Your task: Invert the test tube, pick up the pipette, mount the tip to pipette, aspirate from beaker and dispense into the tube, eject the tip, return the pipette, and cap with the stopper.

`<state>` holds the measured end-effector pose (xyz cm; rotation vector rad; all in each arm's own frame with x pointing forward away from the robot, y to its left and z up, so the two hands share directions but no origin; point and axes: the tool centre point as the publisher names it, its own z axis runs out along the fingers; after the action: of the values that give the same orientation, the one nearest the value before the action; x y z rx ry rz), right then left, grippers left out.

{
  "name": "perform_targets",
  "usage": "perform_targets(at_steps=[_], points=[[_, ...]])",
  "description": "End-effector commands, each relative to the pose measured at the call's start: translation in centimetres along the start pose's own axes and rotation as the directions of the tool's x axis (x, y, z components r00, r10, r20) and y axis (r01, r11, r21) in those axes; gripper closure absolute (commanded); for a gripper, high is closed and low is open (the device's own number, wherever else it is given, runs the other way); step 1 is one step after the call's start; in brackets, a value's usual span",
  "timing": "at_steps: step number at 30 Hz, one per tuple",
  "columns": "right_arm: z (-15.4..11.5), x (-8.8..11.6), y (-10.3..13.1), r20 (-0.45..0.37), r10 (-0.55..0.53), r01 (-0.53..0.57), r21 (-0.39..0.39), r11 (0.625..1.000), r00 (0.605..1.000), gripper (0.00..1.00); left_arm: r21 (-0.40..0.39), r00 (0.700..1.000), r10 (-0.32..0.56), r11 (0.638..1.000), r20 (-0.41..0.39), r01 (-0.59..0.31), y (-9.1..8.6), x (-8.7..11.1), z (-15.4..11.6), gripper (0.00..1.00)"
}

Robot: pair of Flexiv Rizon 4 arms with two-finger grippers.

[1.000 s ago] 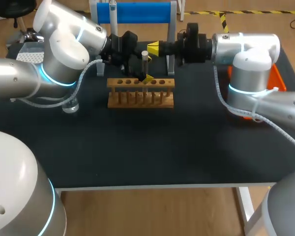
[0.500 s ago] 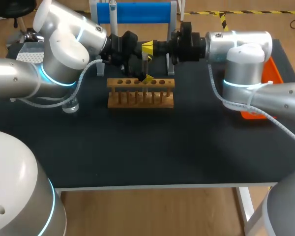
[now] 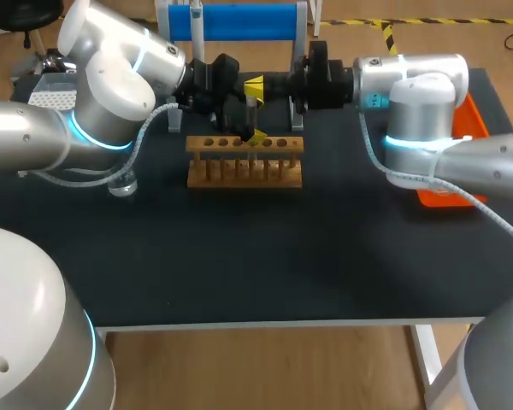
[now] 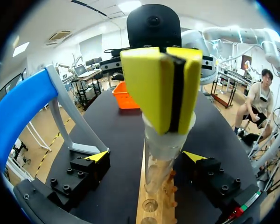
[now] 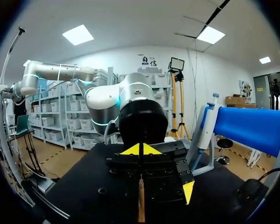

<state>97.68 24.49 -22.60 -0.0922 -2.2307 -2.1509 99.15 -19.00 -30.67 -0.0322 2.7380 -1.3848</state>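
Yellow-tipped, my right claw has slid left along the top of the frame and now sits shut and empty at the top of the clear glass test tube standing in the wooden rack at upper centre of the desk; my left claw stands spread around its lower part. I judge the inverting grasp not yet secured.

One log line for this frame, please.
left gripper: open around test tube in rack | right gripper: shut, at tube top
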Motion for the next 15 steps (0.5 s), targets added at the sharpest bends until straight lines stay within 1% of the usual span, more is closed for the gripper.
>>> perform_targets(at_steps=[1,8,15], points=[[0.2,-0.3,-1.3,-0.002,0.005,-0.005,0.011,1.0,1.0,1.0,-0.001,1.0,0.0,1.0,-0.001,0.0,0.0,0.0,0.0,0.0],[0.2,-0.2,-1.1,0.001,-0.002,0.002,0.007,1.0,1.0,1.0,-0.001,1.0,0.0,1.0,-0.001,0.0,0.0,0.0,0.0,0.0],[-0.3,-0.1,0.7,0.012,-0.028,0.029,-0.06,0.998,1.0,1.0,-0.001,1.0,0.0,1.0,-0.001,0.0,0.0,0.0,0.0,0.0]])
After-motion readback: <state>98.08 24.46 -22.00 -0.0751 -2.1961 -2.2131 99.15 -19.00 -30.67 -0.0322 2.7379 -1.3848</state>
